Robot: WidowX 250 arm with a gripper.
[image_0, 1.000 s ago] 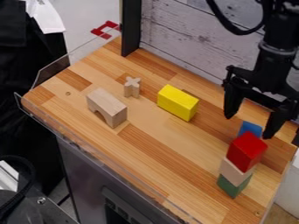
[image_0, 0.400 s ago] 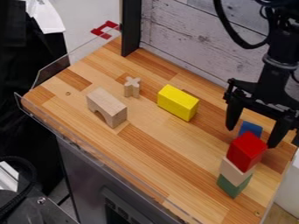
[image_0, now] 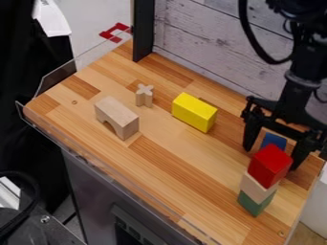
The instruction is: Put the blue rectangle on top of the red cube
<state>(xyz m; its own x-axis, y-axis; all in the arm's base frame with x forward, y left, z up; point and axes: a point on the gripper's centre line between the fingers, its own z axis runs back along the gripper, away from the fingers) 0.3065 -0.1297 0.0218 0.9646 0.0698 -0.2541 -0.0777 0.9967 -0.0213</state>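
the tabletop carries the same layout as before; what has changed is the arm, now lower at its right side. the jaws have come down with it, spread apart and holding nothing. the 3-block tower stands upright close in front of them: red cube on top, pale block in the middle, green block at the base. the yellow block and the arched block lie well apart from it. the blue rectangle, partly hidden behind the red cube, shows between the jaws. so the descent looks like the start of a grasp; closing, lifting and placing remain, and a nudge could topple the tower. smallest is the cross-shaped piece, which seems to play no part in the task.
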